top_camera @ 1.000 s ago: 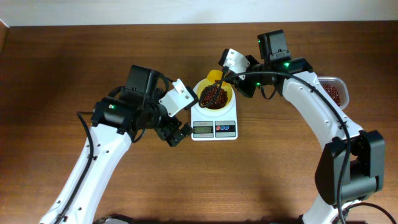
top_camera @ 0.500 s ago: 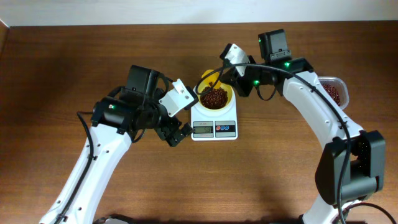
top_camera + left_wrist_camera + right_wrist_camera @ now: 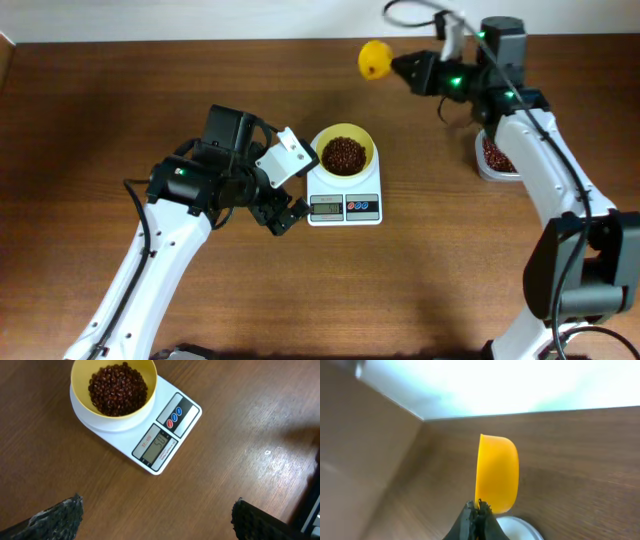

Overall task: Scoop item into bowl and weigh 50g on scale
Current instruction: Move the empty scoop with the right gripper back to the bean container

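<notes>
Nearest you, your left gripper [image 3: 156, 522] hangs with its jaws wide apart, holding nothing, just to the left of the scale [image 3: 172, 427], whose display appears to read 50. On the scale sits the bowl [image 3: 76, 387], upright, with the beans [image 3: 117, 387] heaped inside it. Farther back and to the right, your right gripper [image 3: 477, 509] has its jaws pinched tight on the handle of the yellow scoop [image 3: 496, 472], lifted off the table [image 3: 100, 120] near its far edge and tipped on its side. Under that arm sits a clear tub [image 3: 483, 172] with more beans, partly hidden
</notes>
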Tool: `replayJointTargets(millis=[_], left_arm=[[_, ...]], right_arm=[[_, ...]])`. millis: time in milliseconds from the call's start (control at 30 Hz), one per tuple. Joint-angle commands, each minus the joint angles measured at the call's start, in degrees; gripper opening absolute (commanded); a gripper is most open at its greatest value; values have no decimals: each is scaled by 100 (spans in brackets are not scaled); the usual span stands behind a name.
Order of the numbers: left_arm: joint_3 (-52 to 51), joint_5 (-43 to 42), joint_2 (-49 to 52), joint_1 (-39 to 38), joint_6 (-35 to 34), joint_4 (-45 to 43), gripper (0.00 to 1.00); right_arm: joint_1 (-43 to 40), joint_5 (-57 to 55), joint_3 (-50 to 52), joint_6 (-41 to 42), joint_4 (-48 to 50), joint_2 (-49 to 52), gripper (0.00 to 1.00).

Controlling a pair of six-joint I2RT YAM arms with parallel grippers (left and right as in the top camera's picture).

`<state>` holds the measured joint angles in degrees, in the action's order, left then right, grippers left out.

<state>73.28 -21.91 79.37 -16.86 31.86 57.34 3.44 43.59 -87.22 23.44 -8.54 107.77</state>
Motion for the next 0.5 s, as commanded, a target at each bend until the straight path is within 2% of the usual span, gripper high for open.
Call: replayJointTargets(millis=[0, 133, 200, 300, 400, 467], left_arm=[[-39, -81, -48, -2, -35, -9, 99], [-39, -81, -48, -2, -35, -9, 99], [-39, -81, -48, -2, -35, -9, 99], [-39, -81, -48, -2, -35, -9, 99], [-37, -81, -48, -2, -35, -9, 99], [-39, -81, -48, -2, -35, -9, 99]], right_arm=[[-291, 101, -98, 1274, 203, -59, 4], [-905, 101, -98, 2496, 212, -59, 4], [-1252, 352, -98, 2796, 199, -59, 4], [-1720, 861, -98, 2809, -4, -59, 4], [-2223, 909, -98, 2618, -1008, -68, 4], [-2389, 911, -98, 2479, -1147, -70, 4]])
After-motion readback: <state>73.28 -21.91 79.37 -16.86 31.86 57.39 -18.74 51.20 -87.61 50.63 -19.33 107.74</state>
